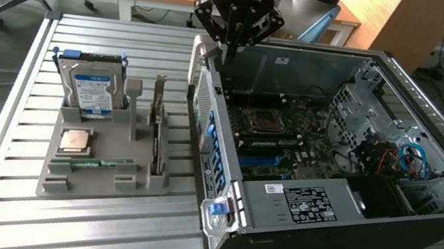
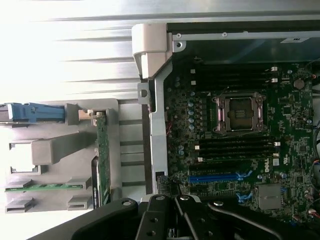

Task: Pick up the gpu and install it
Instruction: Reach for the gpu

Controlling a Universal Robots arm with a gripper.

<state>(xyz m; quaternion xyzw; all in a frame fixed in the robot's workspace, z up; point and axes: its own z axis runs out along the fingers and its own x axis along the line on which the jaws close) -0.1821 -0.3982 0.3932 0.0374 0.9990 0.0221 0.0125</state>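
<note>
The gpu [image 1: 157, 129] stands on edge in a slot of the grey moulded tray [image 1: 61, 182], well apart from the gripper [image 1: 226, 50]. The gripper hangs over the rear wall of the open computer case [image 1: 293, 243], jaws clenched with apparently nothing between them. The card is thin and flat, its edge greenish, with a grey metal bracket. In the same tray stands a boxy hard drive [image 1: 94, 87] with a blue-white label. Everything rests on a ribbed metal table [image 1: 11, 218].
</note>
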